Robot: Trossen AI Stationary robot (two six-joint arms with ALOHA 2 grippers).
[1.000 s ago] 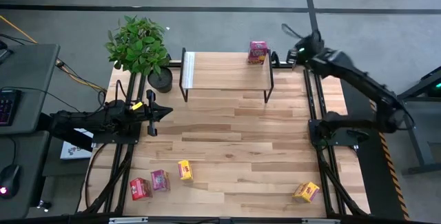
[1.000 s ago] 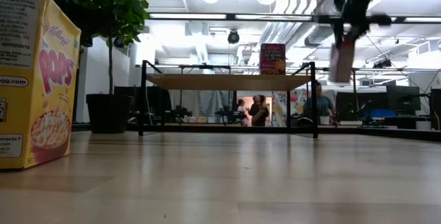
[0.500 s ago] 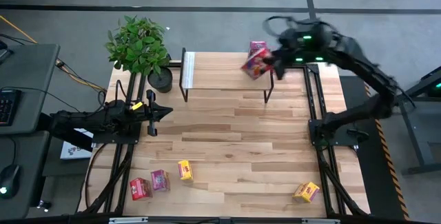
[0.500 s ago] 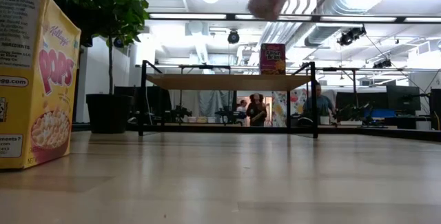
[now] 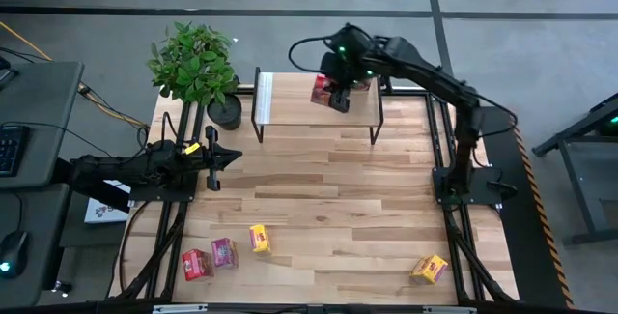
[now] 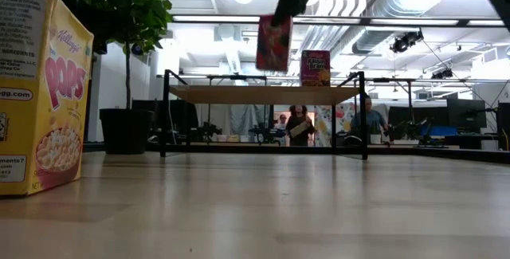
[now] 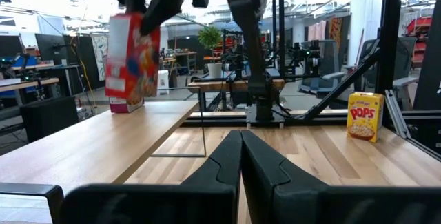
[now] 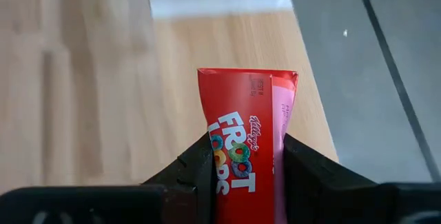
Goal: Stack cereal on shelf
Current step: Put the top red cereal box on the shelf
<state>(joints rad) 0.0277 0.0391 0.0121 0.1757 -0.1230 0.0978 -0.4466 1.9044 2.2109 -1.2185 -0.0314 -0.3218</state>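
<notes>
My right gripper [image 5: 331, 92] hangs over the low rack with a light wood top and black wire legs [image 5: 290, 101], its two dark fingers [image 8: 200, 165] clamped on the sides of a small red cardboard Froot Loops box [image 8: 246, 141]. From table height, that box [image 6: 273, 43] hangs clear above the shelf top [image 6: 263, 93], tilted slightly. A magenta mini cereal box [image 6: 315, 67] stands upright on the shelf near its right end, just beside my held one. My left gripper [image 5: 227, 155] waits over the table's left side, fingers pressed together. Four more small boxes lie on the wooden tabletop [image 5: 328, 217]: a red one [image 5: 196, 264], a pink one [image 5: 224, 252] and a yellow one [image 5: 259, 239] near the front left, another yellow one [image 5: 430, 269] front right. A potted green plant [image 5: 196, 63] stands by the shelf's left end.
</notes>
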